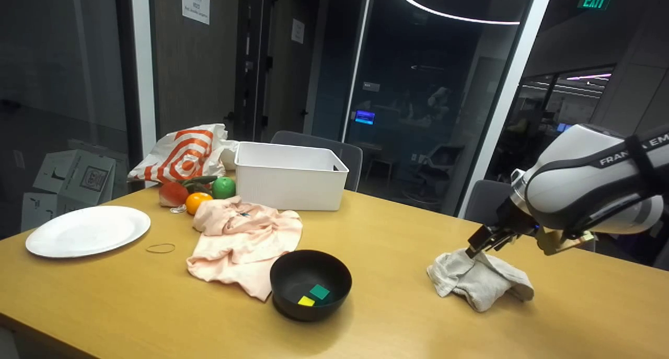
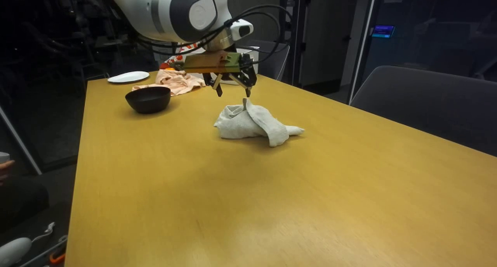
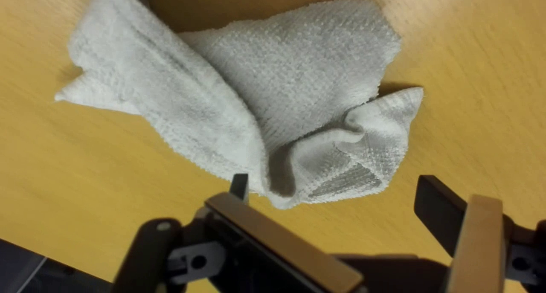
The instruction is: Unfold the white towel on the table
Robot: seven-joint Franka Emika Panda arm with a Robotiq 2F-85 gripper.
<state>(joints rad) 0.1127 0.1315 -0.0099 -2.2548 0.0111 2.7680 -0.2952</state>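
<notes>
The white towel (image 1: 483, 280) lies bunched on the table (image 1: 397, 254), with folds standing up from it. In the wrist view, the towel (image 3: 298, 62) shows a long flap folded over on the left and a crumpled, hollow fold nearest the fingers. My gripper (image 2: 233, 92) is open, fingers pointing down, just above and beside the towel (image 2: 248, 123). Seen from the wrist, the gripper (image 3: 335, 188) has wide-spread jaws with nothing held; the left fingertip (image 3: 239, 184) overlaps the towel's near edge, while the right one is over bare wood. Whether that left tip touches the cloth I cannot tell.
A black bowl (image 1: 285, 296) holding green and yellow pieces stands near a pinkish cloth (image 1: 245, 244). Farther off are a white bin (image 1: 290, 189), a white plate (image 1: 89, 231), a red-and-white patterned bag (image 1: 193, 155) and round items. Grey chairs (image 2: 427, 107) line one table edge.
</notes>
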